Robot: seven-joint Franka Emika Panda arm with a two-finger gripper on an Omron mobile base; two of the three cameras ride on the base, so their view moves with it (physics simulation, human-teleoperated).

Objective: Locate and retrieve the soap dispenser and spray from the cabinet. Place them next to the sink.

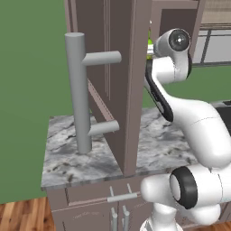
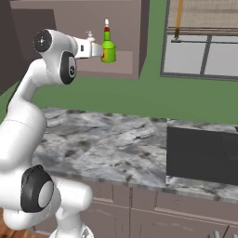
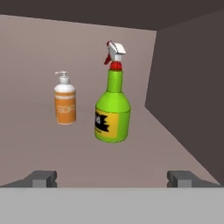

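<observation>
wide-apart dark fingertips of the claw [image 3: 111, 178] rise at the bottom of the hand view, spread as far as they go, holding and touching nothing. ahead of them, on the shelf floor inside the tall mauve-brown wooden cabinet [image 3: 183, 87], stand two upright things: a green plastic spray bottle with a yellow label, red collar and white trigger head [image 3: 112, 107], nearer and roughly centred between the fingertips, and a small orange soap dispenser with a white pump top [image 3: 65, 101], to its left and further back. the two stand near each other but apart.

the white franka arm [image 2: 28, 107] rises from the base, bends at its dark elbow joint and reaches level into the open cabinet, hand pointed at the bottles; in the right base view the hand end sits just beside the green bottle [image 2: 108, 46], with the white pump [image 2: 89, 35] peeking above the wrist.

the cabinet door [image 1: 115, 81] stands swung open toward the camera, its long thick grey cylindrical bar handle [image 1: 77, 90] upright. below lies the grey-veined marble worktop [image 2: 107, 144], with the wide dark rectangular sink basin [image 2: 202, 155] set in at its right.
</observation>
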